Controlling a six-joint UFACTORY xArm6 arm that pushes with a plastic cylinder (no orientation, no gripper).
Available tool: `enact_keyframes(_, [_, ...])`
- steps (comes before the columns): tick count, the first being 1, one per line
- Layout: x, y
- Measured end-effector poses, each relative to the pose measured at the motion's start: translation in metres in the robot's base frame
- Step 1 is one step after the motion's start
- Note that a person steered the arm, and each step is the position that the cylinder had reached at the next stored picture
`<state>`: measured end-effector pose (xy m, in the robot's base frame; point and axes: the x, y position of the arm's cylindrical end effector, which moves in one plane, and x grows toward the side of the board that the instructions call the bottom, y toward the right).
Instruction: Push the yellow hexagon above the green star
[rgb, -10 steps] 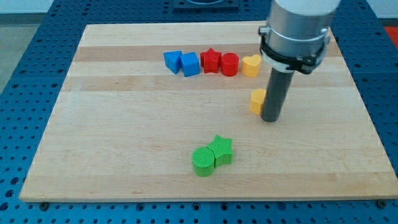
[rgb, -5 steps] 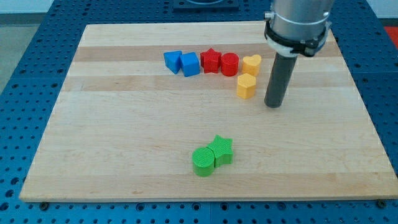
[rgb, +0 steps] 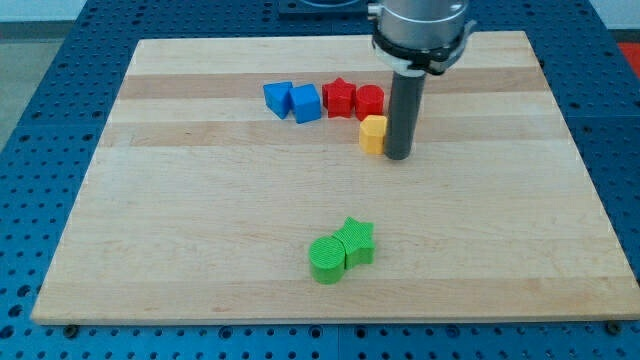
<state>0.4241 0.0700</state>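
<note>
Now, my tip (rgb: 398, 155) touching yellow hexagon (rgb: 373, 134), ribbed green star (rgb: 356, 241) well below

Hangs upright from the view's top, a wide grey cuff narrowing to a straight dark rod. Sets my tip (rgb: 398, 155) down on the desk (rgb: 200, 210), just at the view's right of the yellow hexagon (rgb: 373, 133), touching or nearly so.
</note>
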Motion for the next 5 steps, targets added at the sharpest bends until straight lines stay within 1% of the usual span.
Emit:
enact_keyframes(2, [0.000,-0.034])
enact_keyframes(4, [-0.008,-0.042])
enact_keyframes(5, [0.014,-0.043])
